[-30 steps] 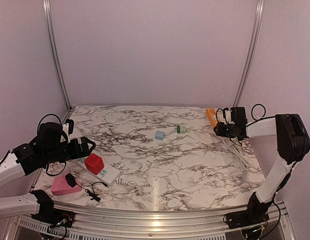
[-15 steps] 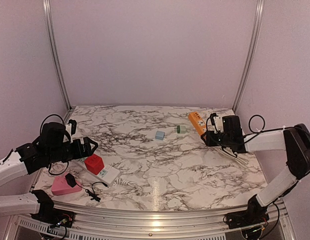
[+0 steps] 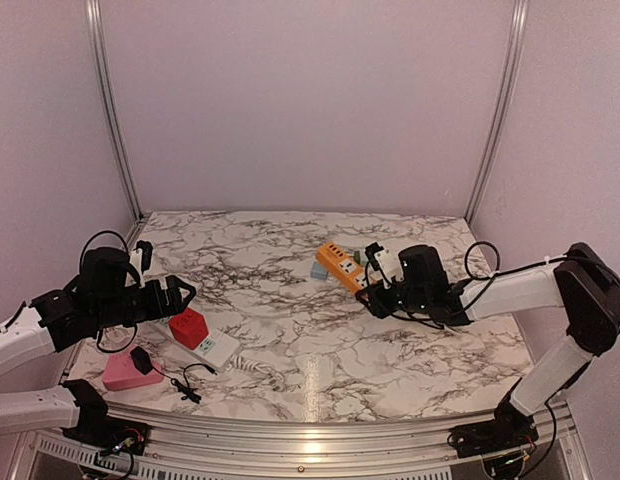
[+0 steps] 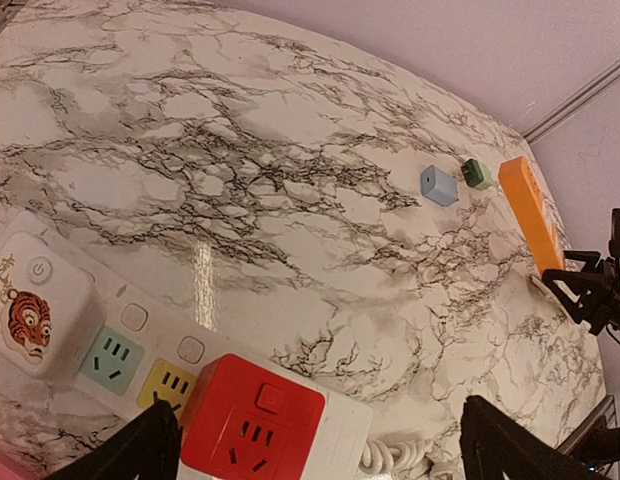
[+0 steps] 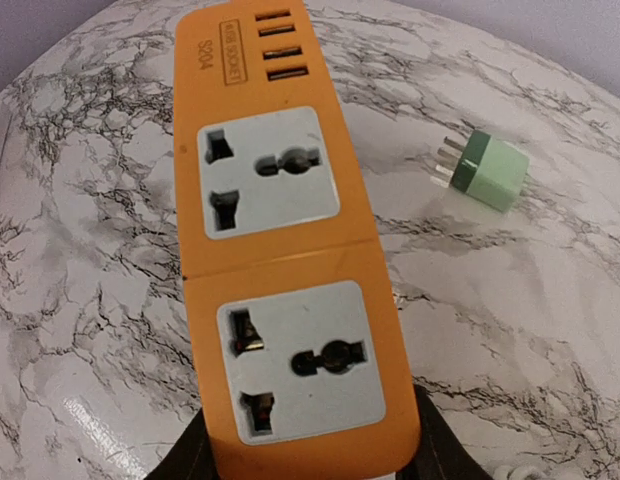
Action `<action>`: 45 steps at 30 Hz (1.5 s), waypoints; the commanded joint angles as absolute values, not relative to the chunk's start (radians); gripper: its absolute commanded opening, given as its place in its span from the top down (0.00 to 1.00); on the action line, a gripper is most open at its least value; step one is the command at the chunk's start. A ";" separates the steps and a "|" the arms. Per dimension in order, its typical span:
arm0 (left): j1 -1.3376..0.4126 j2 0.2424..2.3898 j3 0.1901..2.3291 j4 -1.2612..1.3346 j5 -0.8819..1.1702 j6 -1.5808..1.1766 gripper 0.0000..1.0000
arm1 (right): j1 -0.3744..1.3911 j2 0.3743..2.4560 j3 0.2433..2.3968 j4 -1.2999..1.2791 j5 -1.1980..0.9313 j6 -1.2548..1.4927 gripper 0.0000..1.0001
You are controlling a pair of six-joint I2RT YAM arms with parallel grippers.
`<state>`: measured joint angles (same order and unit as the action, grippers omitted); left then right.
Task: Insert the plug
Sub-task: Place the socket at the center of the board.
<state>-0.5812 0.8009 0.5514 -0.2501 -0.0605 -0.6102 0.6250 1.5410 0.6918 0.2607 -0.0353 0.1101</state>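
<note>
My right gripper (image 3: pixel 375 291) is shut on the near end of an orange power strip (image 3: pixel 341 265) and holds it over the middle of the table. In the right wrist view the strip (image 5: pixel 290 300) fills the frame, sockets up, between my fingers (image 5: pixel 305 455). A small green plug (image 5: pixel 487 170) lies on the marble just beyond it, pins pointing left. A pale blue cube plug (image 4: pixel 439 185) lies next to the green one (image 4: pixel 477 174). My left gripper (image 3: pixel 175 293) is open and empty, hovering over a white power strip (image 4: pixel 130 340) that carries a red cube adapter (image 4: pixel 252 420).
The white strip (image 3: pixel 218 347) lies at the front left, its coiled cord beside it. A white tiger-print adapter (image 4: pixel 30 310) sits on its far end. A pink block (image 3: pixel 123 373) with a black plug (image 3: pixel 142 359) and cable lies at the front left corner.
My right arm has carried the orange strip from the back right corner leftward to the middle of the table, next to the blue and green plugs. The left arm has barely moved.
</note>
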 commanded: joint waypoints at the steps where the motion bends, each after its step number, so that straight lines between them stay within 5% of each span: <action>1: -0.577 0.787 0.537 -0.229 -0.059 -0.608 0.01 | 0.728 1.619 0.797 0.278 0.046 0.099 0.77; 17: -0.577 0.738 0.517 -0.256 -0.075 -0.606 0.01 | 0.953 1.865 0.948 0.184 0.054 0.032 0.73; 23: -0.577 0.745 0.517 -0.255 -0.076 -0.602 0.01 | 0.954 1.900 0.968 0.138 0.050 0.030 0.59; 31: -0.577 0.745 0.511 -0.252 -0.077 -0.604 0.01 | 0.953 1.895 1.002 0.051 0.051 0.002 0.27; 45: -0.577 0.741 0.511 -0.249 -0.072 -0.610 0.01 | 0.857 1.724 1.221 -0.269 0.071 -0.174 0.19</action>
<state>-0.5812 0.7498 0.5194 -0.2527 -0.0616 -0.6102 0.9241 1.7672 1.1423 -0.1768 0.0731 -0.1024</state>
